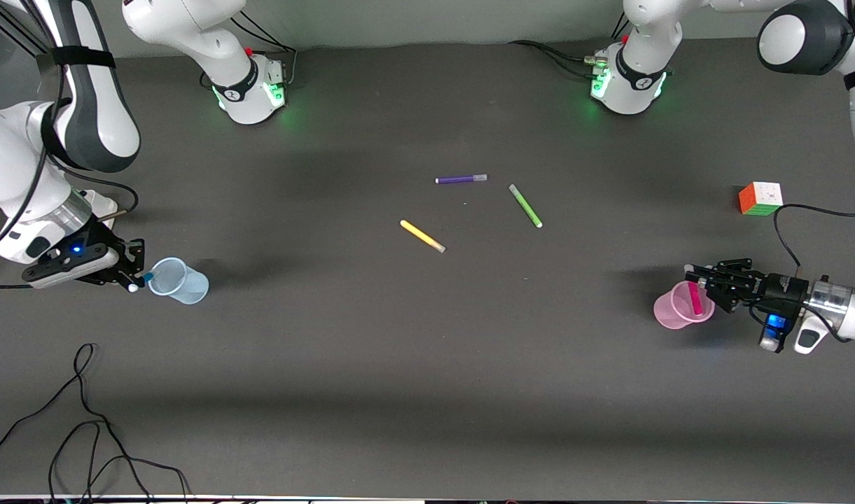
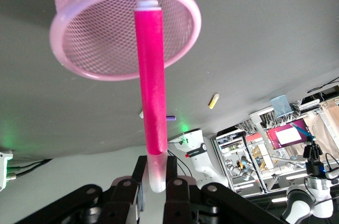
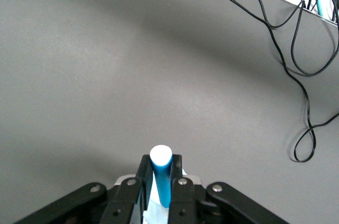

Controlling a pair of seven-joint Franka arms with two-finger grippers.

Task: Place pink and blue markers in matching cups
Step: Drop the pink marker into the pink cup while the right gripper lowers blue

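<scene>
Loose cable: lies on the table nearest the front camera, toward the right arm's end.
Left gripper: over the pink cup's rim; fingers clamped on the pale cap end of the pink marker.
Pink marker: tip reaches into the mouth of the pink cup, at the left arm's end.
Right gripper: just beside the blue cup's rim; fingers closed on the blue marker, white tip protruding.
Blue cup: at the right arm's end.
Yellow marker: mid-table, flat.
Green marker: beside it, slightly farther.
Puzzle cube: farther than the pink cup.
Purple marker: farthest of the three loose markers.
</scene>
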